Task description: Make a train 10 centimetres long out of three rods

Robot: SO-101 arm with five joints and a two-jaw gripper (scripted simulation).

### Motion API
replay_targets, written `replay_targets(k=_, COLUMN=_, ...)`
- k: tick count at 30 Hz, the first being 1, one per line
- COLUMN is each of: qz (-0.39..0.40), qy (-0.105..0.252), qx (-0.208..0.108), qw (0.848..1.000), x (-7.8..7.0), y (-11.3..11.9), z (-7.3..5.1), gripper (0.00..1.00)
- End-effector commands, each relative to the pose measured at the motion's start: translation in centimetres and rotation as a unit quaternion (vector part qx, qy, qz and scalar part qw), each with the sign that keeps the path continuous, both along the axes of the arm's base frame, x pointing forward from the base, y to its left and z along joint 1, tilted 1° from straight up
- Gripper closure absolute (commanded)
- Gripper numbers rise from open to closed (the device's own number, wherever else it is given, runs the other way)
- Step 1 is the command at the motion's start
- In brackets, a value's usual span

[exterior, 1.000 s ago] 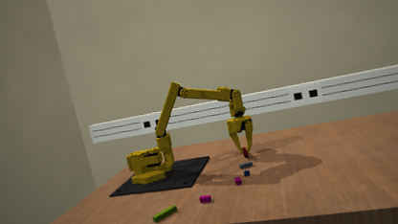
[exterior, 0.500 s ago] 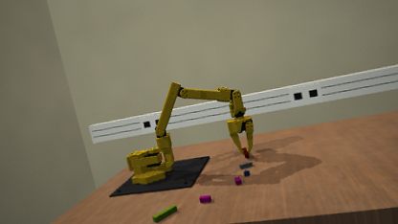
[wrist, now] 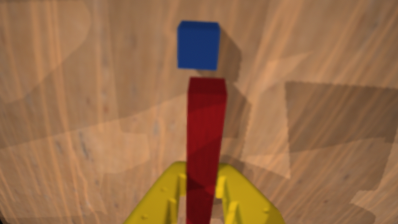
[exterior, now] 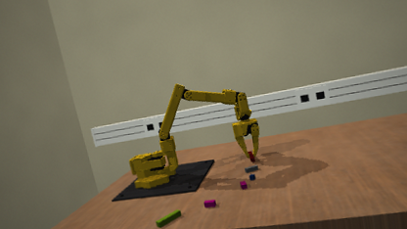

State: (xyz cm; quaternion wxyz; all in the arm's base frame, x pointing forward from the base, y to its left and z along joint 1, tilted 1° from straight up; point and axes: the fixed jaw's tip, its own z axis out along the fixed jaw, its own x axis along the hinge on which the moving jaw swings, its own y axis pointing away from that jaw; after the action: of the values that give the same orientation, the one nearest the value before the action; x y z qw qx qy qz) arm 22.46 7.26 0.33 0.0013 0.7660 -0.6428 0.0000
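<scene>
In the exterior view you see the yellow jointed arm [exterior: 179, 107] standing on a flat black square base plate [exterior: 202, 167] near the back left of the brown wooden table [exterior: 376, 178]. The arm reaches to the right of that plate and points its yellow fingers [exterior: 251, 153] straight down. The fingers are clamped on the long red rod [exterior: 251, 156], which shows only as a short red piece between the tips, close to the table. Just in front of the red rod lies the short grey rod [exterior: 252, 169], flat on the table. Nearer the front edge than the grey rod sits the small blue cube-like rod [exterior: 252, 177], and slightly left of it the first short magenta rod [exterior: 243, 185]. A second short magenta rod [exterior: 210, 203] lies further left and forward, and the long green rod [exterior: 168, 218] lies flat beyond it, closest to the front edge. A white wall rail [exterior: 364, 86] with dark squares runs behind the table.

In the wrist view you look along the red rod [wrist: 206, 145], which runs from between the yellow fingers up the middle of the picture. The blue rod [wrist: 199, 45] appears right beyond the red rod's far end, almost in line with it; you cannot tell whether the two touch.
</scene>
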Motion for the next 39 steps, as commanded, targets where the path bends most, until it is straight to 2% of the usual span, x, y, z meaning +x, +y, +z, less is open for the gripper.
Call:
replay_targets(k=1, qz=-0.003, qy=0.013, qx=-0.004, qw=1.0, x=-0.47, y=-0.02, z=-0.6, gripper=1.0)
replay_targets(k=39, qz=-0.003, qy=0.014, qx=-0.004, qw=1.0, x=-0.82, y=0.26, z=-0.53, gripper=1.0)
